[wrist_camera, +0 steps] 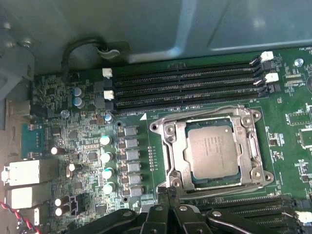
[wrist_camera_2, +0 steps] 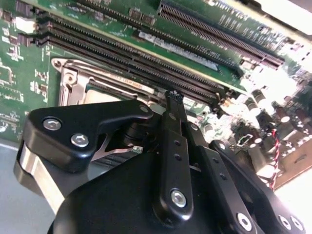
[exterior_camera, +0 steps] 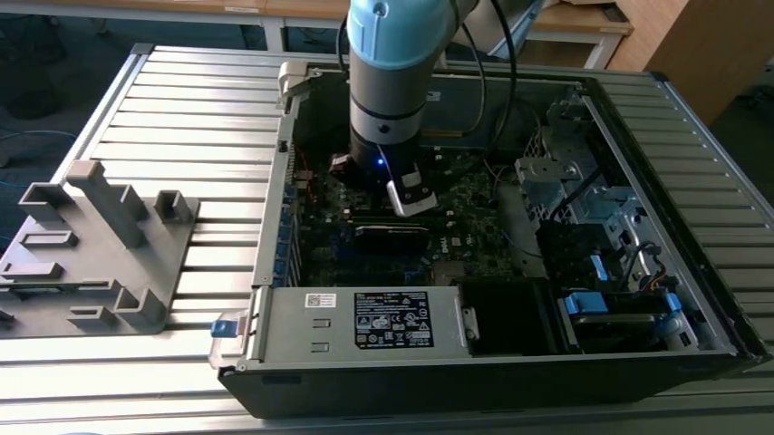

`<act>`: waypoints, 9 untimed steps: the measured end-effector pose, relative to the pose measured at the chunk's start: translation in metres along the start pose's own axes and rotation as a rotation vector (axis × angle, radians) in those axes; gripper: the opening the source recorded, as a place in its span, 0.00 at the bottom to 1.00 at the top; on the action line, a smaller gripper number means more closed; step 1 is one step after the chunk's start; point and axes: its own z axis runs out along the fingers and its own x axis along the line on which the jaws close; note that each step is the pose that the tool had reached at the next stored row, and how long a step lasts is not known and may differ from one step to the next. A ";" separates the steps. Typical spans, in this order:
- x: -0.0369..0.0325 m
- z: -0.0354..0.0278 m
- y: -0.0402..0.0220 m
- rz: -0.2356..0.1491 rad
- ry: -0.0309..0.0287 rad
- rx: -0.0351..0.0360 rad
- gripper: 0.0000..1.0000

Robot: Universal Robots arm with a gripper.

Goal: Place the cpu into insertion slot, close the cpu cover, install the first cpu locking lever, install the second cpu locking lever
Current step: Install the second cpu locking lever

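Motherboard (wrist_camera: 97, 146) work first: I see the cpu cover (wrist_camera: 171, 146) shut over the cpu (wrist_camera: 210, 148), which sits in the insertion slot (wrist_camera: 258, 146). My gripper (wrist_camera_2: 171, 95) hovers beside that socket, jaws pressed together, holding nothing. I'd fear scraping the memory slots (wrist_camera: 185, 83) if it drifts.

We see the cpu (wrist_camera: 213, 148), a flat square chip with a dull silver-grey top, lying level inside the insertion slot (wrist_camera: 171, 146), whose silver metal rim with its screws sits between rows of long black memory slots on the green board. Around the chip we have the cpu cover (wrist_camera: 243, 146), a thin shiny frame lying flat over the socket, the chip's top showing through its square window.
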 end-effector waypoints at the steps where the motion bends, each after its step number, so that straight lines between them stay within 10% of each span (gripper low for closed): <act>1: 0.0000 0.0001 0.0000 0.000 0.0008 -0.0062 0.11; 9: 0.0007 0.0027 -0.0009 0.000 0.0040 -0.0310 0.11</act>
